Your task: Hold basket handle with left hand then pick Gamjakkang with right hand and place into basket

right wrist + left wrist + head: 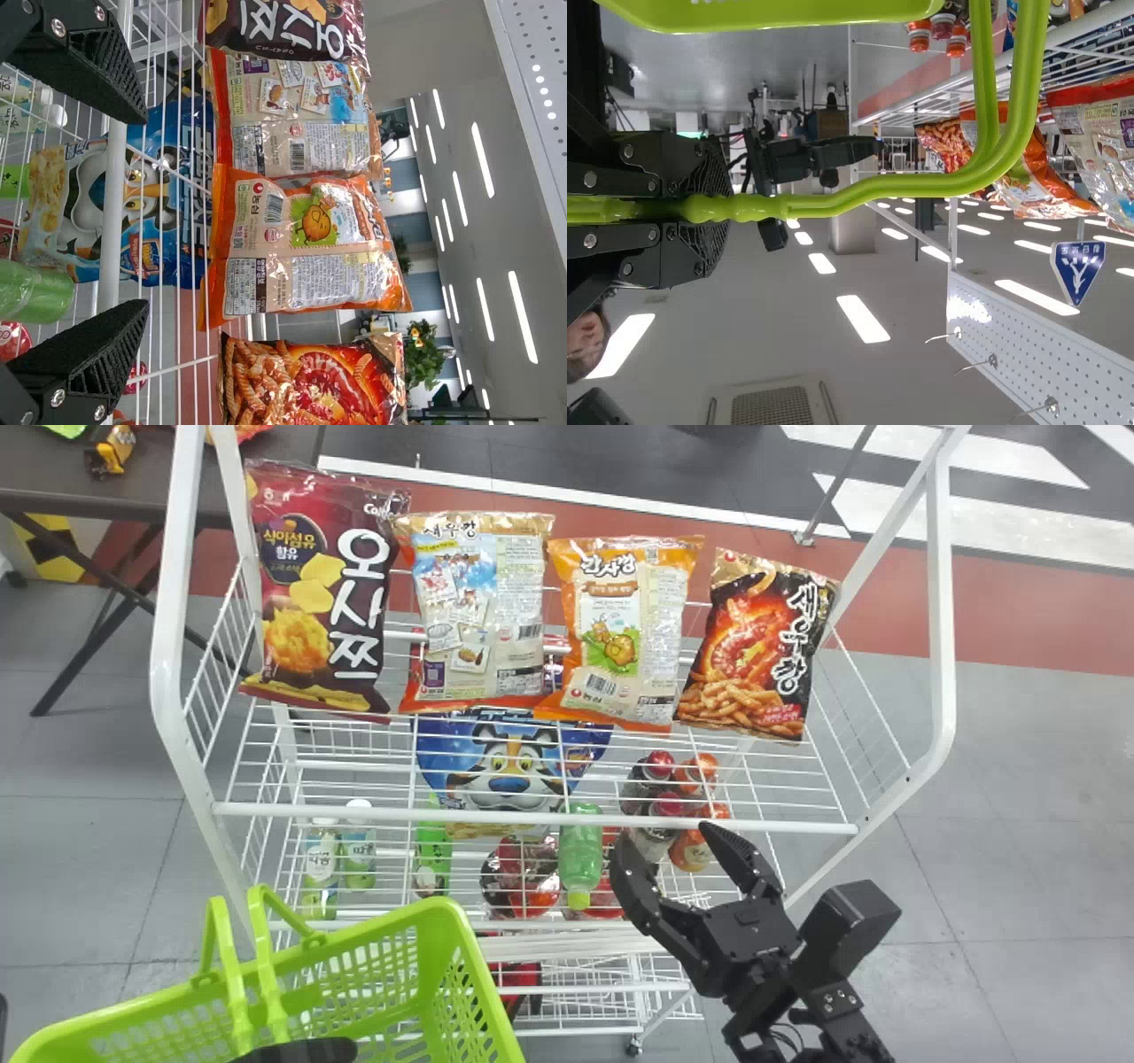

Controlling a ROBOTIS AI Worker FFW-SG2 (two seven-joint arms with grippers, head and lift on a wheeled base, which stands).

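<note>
The Gamjakkang (611,629) stood upright on the shelf (532,812), right of the middle, set back from the front edge. The right tool (666,849) was open near that edge, also right of the middle; the right wrist view showed its fingers spread wide, with the front rail beyond them. The head view showed the basket (461,957) before the shelf's front left corner, its mouth up; the left wrist view showed the left tool (306,1051) clamped on its handle (859,190). Bare mesh ran between the front edge and the bags. Beside the Gamjakkang, the left bag (478,611) sat close; toward the top, a gap parted it from the right bag (757,646).
</note>
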